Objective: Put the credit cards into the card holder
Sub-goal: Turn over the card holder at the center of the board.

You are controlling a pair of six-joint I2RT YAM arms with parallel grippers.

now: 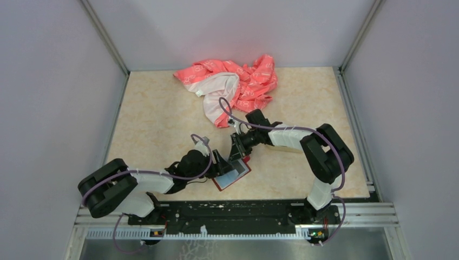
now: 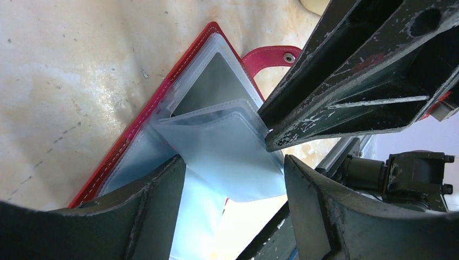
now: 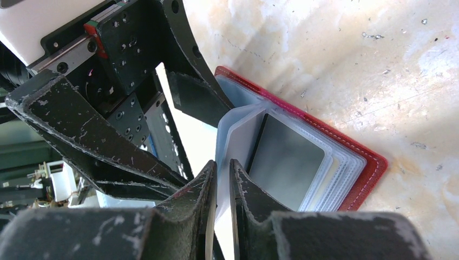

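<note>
card holder (image 1: 234,176) laid open on surface (image 1: 162,119), front centre, between both arms | 1 credit card (image 3: 287,157) seen in pocket | left gripper (image 2: 233,173) spread wide over pockets | right gripper (image 3: 222,165) pinched narrow on 1 clear pocket leaf | cloth (image 1: 233,86) bunched at far edge

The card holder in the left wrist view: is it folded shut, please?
No: the card holder lies open, its clear pockets fanned out and its snap strap unfastened.
</note>
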